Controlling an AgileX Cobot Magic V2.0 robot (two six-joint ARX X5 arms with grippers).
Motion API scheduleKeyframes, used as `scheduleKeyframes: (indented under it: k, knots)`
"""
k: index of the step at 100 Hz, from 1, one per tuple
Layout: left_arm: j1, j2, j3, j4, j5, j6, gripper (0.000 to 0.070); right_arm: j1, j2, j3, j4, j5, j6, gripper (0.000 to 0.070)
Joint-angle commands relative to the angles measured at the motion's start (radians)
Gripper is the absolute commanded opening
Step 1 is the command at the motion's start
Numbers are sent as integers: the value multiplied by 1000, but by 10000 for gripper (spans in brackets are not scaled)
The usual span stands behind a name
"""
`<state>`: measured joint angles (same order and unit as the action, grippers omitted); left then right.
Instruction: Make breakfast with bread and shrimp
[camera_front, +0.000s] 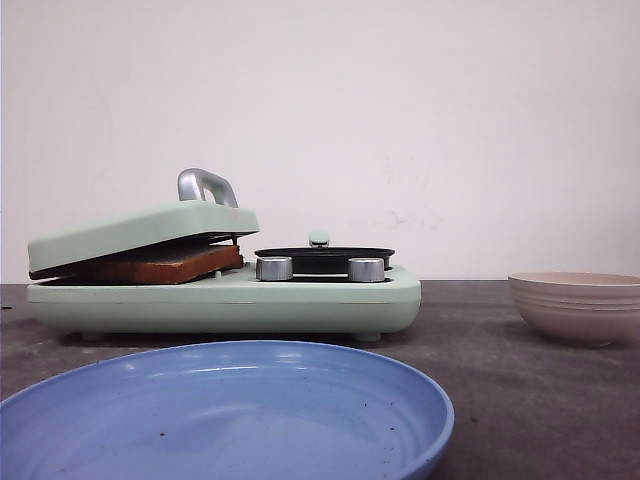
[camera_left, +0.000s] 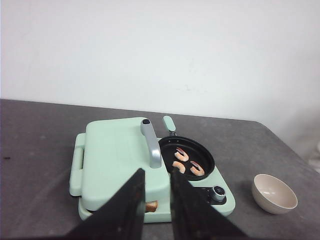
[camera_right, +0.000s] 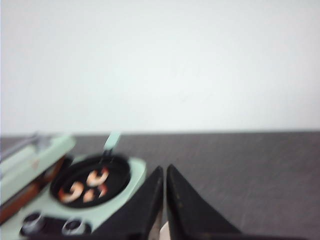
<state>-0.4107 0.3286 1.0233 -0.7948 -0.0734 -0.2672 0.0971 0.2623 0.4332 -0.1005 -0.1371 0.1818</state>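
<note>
A toasted slice of bread (camera_front: 165, 264) lies in the mint-green breakfast maker (camera_front: 300, 300), with the press lid (camera_front: 140, 228) resting tilted on it. In the left wrist view only a corner of the bread (camera_left: 151, 205) pokes out under the lid. Three pink shrimp (camera_left: 182, 155) lie in the small black pan (camera_left: 205, 162) beside the press; the blurred right wrist view also catches the shrimp (camera_right: 95, 177). My left gripper (camera_left: 156, 173) hovers open above the maker's front, holding nothing. Off the pan side of the maker, my right gripper (camera_right: 165, 168) is shut and empty. Neither gripper appears in the front view.
A large blue plate (camera_front: 230, 420) sits nearest the front camera, before the maker. To the right stands a beige bowl (camera_front: 578, 305), which the left wrist view also shows (camera_left: 274, 194). Two silver knobs (camera_front: 273, 268) face front below the pan. A silver handle (camera_front: 205, 185) tops the lid.
</note>
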Motion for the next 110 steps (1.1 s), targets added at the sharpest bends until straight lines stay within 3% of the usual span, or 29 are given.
scheduleKeyframes:
  k: [1,104,110]
  knots:
    - [-5,4,8,8,3,-14,10,1,-2,6,-5,18,13,2]
    - [-5,3,10,-27,3,-14,17,16,-4,6,-4,7,13,2]
    - [-3,3,10,-30,-2,21,17,16,-4,6,-4,7,13,2]
